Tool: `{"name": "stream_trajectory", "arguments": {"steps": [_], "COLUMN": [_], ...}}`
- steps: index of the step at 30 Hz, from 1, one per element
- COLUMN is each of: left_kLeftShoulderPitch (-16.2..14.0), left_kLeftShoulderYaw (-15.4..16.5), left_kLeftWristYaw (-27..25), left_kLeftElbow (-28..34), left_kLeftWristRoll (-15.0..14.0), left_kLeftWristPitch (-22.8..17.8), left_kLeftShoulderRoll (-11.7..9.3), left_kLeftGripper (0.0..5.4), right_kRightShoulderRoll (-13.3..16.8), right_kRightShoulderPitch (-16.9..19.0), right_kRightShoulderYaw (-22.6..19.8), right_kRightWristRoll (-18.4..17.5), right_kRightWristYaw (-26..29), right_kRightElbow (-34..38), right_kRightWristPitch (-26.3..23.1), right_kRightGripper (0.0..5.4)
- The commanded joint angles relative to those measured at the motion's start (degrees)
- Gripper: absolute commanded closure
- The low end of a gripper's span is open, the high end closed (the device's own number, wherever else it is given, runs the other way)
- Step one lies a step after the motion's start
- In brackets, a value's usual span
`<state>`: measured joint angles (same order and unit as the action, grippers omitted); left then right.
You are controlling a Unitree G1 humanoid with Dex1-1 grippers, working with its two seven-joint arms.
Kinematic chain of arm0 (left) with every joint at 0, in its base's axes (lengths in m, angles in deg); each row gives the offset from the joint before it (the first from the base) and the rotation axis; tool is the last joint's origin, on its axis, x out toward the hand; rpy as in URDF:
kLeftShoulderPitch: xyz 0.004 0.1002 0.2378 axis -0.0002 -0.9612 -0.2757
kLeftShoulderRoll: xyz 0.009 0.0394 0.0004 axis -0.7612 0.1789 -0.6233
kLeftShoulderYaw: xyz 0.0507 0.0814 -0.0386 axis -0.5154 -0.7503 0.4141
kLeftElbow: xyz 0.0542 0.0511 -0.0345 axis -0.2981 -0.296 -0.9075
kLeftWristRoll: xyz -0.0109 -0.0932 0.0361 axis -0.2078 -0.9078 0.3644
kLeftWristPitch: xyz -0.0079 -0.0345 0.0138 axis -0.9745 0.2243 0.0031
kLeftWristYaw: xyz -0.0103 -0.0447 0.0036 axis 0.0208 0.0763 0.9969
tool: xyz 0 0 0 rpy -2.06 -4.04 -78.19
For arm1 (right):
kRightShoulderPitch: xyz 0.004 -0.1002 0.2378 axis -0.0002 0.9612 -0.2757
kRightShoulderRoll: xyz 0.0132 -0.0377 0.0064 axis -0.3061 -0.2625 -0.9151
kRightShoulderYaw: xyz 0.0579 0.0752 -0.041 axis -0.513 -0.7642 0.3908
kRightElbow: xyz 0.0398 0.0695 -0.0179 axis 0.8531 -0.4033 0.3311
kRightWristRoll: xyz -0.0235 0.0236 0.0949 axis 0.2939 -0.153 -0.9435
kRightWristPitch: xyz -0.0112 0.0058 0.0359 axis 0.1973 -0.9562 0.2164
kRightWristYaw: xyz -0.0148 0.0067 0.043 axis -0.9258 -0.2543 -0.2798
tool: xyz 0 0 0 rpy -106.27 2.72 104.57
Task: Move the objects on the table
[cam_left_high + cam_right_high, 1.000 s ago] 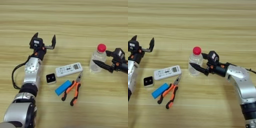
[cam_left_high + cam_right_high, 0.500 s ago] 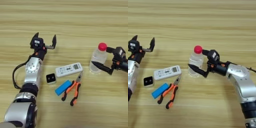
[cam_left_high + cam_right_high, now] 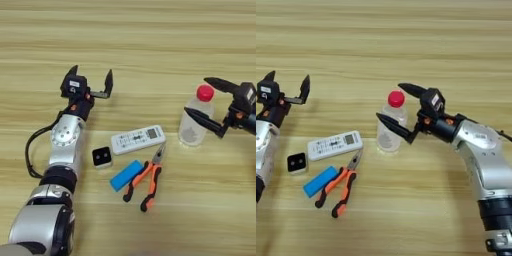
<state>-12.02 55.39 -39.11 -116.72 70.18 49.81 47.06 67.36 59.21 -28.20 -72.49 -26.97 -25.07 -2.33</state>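
Note:
A clear plastic bottle [image 3: 388, 133] with a red cap [image 3: 396, 98] stands upright right of centre on the table [image 3: 150, 30]. My right gripper [image 3: 390, 102] is open around its top: one finger reaches past the cap on the far side, the other lies across the front of the body. Left of the bottle lie a white remote control [image 3: 137, 139], orange-black pliers [image 3: 145, 180], a flat blue block [image 3: 126, 175] and a small black cube [image 3: 101, 156]. My left gripper [image 3: 91, 76] is open and empty above the table at the left, beyond the cube.
The left arm [image 3: 65, 145] runs down the left side with a black cable [image 3: 30, 155] looping beside it. The right arm [image 3: 481, 150] comes in from the lower right.
The right gripper's fingers have spread wider at the bottle, and the far finger now shows beside the cap. The bottle and the left arm have stayed put.

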Motion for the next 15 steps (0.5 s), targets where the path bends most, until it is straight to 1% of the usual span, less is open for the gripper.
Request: {"name": "stream_trajectory", "arguments": {"steps": [1, 7, 15], "left_kLeftShoulderPitch": [1.1, 1.2, 1.3], "left_kLeftShoulderYaw": [-0.2, -0.2, -0.2], "left_kLeftWristYaw": [0.1, 0.3, 0.5], "left_kLeftElbow": [-0.6, -0.8, -1.1], "left_kLeftWristRoll": [0.3, 0.4, 0.5], "left_kLeftWristPitch": [0.5, 0.6, 0.8], "left_kLeftShoulderRoll": [0.1, 0.2, 0.3], "left_kLeftGripper": [0.0, 0.0, 0.0], "right_kRightShoulderRoll": [-0.5, -1.6, -2.0], "right_kRightShoulderPitch": [-1.1, -0.7, 0.3], "right_kRightShoulderYaw": [-1.5, -2.6, -3.4], "right_kRightWristRoll": [-1.9, -5.2, -10.0], "right_kRightWristYaw": [-0.3, 0.2, 1.8], "right_kRightElbow": [2.5, 6.4, 12.1], "right_kRightWristPitch": [1.0, 1.7, 2.2], "right_kRightGripper": [0.01, 0.01, 0.01]}}
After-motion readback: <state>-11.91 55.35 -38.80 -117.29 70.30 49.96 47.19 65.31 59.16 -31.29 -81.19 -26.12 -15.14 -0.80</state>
